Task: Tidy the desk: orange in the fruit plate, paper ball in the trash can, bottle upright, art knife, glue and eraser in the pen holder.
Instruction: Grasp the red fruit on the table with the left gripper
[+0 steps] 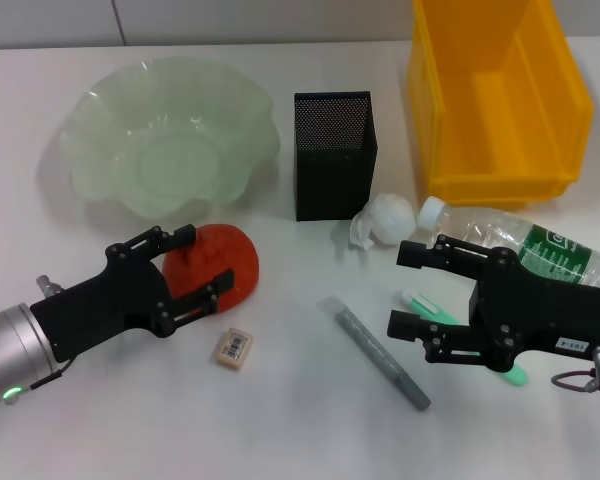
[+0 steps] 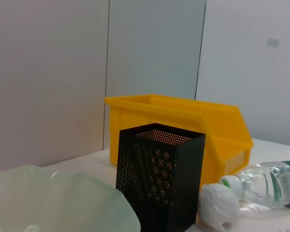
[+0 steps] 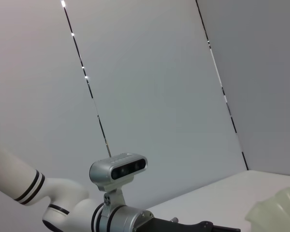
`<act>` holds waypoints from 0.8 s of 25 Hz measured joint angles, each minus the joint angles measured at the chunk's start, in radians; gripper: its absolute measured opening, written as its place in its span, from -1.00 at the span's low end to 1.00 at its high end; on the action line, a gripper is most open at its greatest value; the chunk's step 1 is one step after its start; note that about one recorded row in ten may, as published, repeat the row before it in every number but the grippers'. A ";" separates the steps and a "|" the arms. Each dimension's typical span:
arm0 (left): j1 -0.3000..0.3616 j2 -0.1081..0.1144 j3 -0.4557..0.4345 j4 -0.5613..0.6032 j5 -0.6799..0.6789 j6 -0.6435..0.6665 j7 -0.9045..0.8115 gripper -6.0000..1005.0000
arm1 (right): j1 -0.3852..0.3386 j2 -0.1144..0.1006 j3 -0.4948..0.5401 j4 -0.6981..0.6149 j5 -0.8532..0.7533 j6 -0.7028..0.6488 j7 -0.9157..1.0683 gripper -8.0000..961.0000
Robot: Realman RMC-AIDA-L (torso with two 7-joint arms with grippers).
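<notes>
The red-orange orange (image 1: 238, 262) lies on the white desk (image 1: 300, 420) in front of the pale-green fruit plate (image 1: 100, 150). My left gripper (image 1: 206, 258) is open, both fingers above the orange. My right gripper (image 1: 400, 288) is open over the green-and-white glue (image 1: 421, 301), beside the grey art knife (image 1: 380, 355). The bottle (image 1: 525, 240) lies on its side, cap toward the paper ball (image 1: 388, 217). The eraser (image 1: 233, 347) rests near the left gripper. The black pen holder (image 1: 333, 155) and the yellow trash can (image 1: 495, 100) stand behind.
The left wrist view shows the pen holder (image 2: 159, 179) close by, with the trash can (image 2: 183, 125), paper ball (image 2: 217, 205), bottle (image 2: 266, 183) and plate rim (image 2: 58, 203) around it. A grey wall rises behind the desk.
</notes>
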 joint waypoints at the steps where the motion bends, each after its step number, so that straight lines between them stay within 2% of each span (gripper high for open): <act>1: 0.000 0.000 0.003 -0.001 0.000 0.000 0.004 0.56 | 0.001 0.000 0.000 0.001 0.000 0.000 0.000 0.73; 2: 0.000 0.000 0.004 -0.001 0.000 0.000 0.005 0.56 | 0.002 0.000 0.000 0.002 0.000 0.000 0.000 0.73; 7: -0.001 0.000 -0.001 -0.003 0.000 -0.005 -0.013 0.29 | 0.009 -0.001 0.000 0.012 0.000 0.000 0.000 0.73; 15: -0.007 0.001 -0.002 -0.010 -0.001 -0.031 -0.044 -0.25 | 0.009 -0.001 0.000 0.012 0.000 0.000 0.000 0.73; 19: -0.007 0.001 -0.002 -0.011 -0.006 0.008 -0.039 -0.65 | 0.010 -0.001 0.000 0.012 0.000 0.000 0.000 0.73; 20: -0.007 0.001 -0.002 -0.011 -0.008 0.011 -0.039 -0.66 | 0.011 -0.001 0.000 0.012 0.000 0.000 0.000 0.73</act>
